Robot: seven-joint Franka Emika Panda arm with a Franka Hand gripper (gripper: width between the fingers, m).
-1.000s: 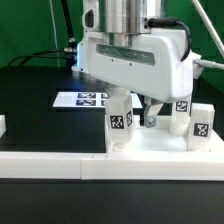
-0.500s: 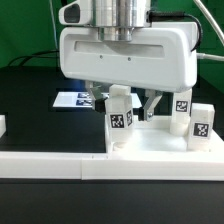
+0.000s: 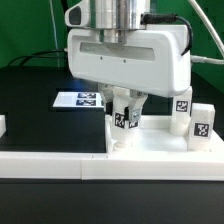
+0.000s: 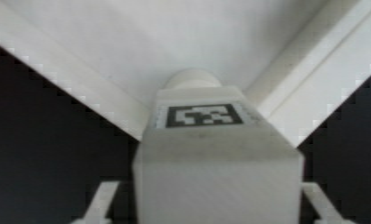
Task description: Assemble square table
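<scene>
The white square tabletop (image 3: pixel 160 147) lies upside down against the long white wall strip (image 3: pixel 50 165). A short white tagged leg (image 3: pixel 121 118) stands upright in its corner at the exterior view's left. Two more tagged legs (image 3: pixel 182 108) (image 3: pixel 201 124) stand at the exterior view's right. My gripper (image 3: pixel 126 112) hangs straight over the left leg with a finger on each side. In the wrist view the leg (image 4: pixel 208 150) fills the middle between both fingers (image 4: pixel 104 200). My gripper (image 4: pixel 208 205) is closed on the leg.
The marker board (image 3: pixel 78 99) lies flat on the black table behind the tabletop. A small white block (image 3: pixel 2 126) sits at the exterior view's left edge. Cables and a green backdrop stand behind the table.
The hand has shifted toward the exterior view's left, over the left leg. The fingers, spread wide half a second ago, now stand closer on either side of it.
</scene>
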